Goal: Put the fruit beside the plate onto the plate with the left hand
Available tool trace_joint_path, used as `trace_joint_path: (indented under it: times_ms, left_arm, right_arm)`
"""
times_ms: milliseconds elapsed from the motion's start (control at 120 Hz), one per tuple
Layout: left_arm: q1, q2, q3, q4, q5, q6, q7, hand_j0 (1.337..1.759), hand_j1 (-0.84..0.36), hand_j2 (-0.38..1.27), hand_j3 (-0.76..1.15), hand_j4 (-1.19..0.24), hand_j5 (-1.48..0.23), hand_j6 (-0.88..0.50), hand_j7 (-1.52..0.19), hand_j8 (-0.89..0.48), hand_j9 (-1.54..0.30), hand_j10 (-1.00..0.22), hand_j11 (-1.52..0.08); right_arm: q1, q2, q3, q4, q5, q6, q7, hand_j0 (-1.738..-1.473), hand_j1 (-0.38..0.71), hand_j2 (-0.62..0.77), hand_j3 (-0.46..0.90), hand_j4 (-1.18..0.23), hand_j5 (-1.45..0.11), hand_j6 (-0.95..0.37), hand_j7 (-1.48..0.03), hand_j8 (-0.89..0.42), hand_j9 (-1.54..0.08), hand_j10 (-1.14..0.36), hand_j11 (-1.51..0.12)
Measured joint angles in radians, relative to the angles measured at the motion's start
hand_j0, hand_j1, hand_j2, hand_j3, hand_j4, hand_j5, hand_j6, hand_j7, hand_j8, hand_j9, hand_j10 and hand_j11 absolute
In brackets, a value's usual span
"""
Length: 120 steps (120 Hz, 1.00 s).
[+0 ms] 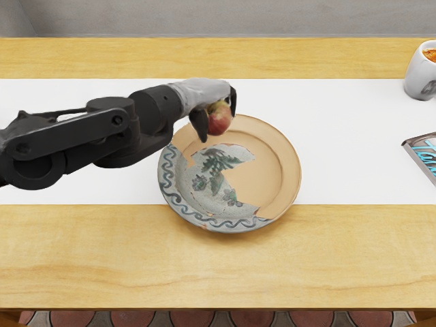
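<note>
A small red and yellow apple [219, 118] is held in my left hand [216, 112], whose dark fingers curl around it from above. The hand hovers over the upper left rim of the plate [276, 170], a tan dish with a blue and green painted pattern on its left half. The left arm reaches in from the picture's left edge across the white runner. I cannot tell whether the apple touches the plate. No right arm shows in the head view.
A white mug [421, 70] stands at the far right rear. A book or box corner [424, 153] pokes in at the right edge. A white runner [340, 109] crosses the wooden table [204, 259].
</note>
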Motion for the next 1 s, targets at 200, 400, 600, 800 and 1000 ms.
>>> trace_joint_path:
  times_ms: [200,400,600,800,1000]
  left_arm:
    - [0.04,-0.096,0.009,0.042,0.0,-0.004,0.0,1.65,-0.17,0.28,0.0,-0.54,-1.0,-0.22,-1.0,-0.25,-0.99,-0.58,-0.95]
    - [0.062,-0.091,0.058,0.07,0.001,-0.012,-0.001,1.651,-0.18,0.33,0.0,-0.57,-0.94,-0.26,-0.94,-0.3,-0.91,-0.58,-0.9]
    - [0.027,-0.014,0.039,0.032,-0.128,-0.036,-0.001,1.655,0.11,0.14,0.0,-0.25,-0.4,-0.13,-0.4,-0.15,-0.39,-0.26,-0.38]
    - [0.042,0.438,-0.196,-0.071,-0.667,-0.319,-0.001,1.657,0.25,0.05,0.0,-0.11,-0.17,-0.06,-0.17,-0.07,-0.16,-0.11,-0.16]
    - [0.147,0.675,-0.277,-0.087,-1.187,-0.413,-0.001,1.658,0.3,0.02,0.0,-0.05,-0.08,-0.04,-0.08,-0.04,-0.08,-0.05,-0.07]
  right_arm:
    - [0.0,0.0,0.0,0.0,0.0,0.0,0.0,-1.658,-0.35,0.0,0.0,0.0,0.0,0.0,0.0,0.0,0.0,0.0,0.0]
    - [0.0,0.0,0.0,0.0,0.0,0.0,0.0,-1.658,-0.35,0.0,0.0,0.0,0.0,0.0,0.0,0.0,0.0,0.0,0.0]
    - [0.0,0.0,0.0,0.0,0.0,0.0,0.0,-1.658,-0.35,0.0,0.0,0.0,0.0,0.0,0.0,0.0,0.0,0.0,0.0]
    - [0.0,0.0,0.0,0.0,0.0,0.0,0.0,-1.658,-0.35,0.0,0.0,0.0,0.0,0.0,0.0,0.0,0.0,0.0,0.0]
    - [0.0,0.0,0.0,0.0,0.0,0.0,0.0,-1.658,-0.35,0.0,0.0,0.0,0.0,0.0,0.0,0.0,0.0,0.0,0.0]
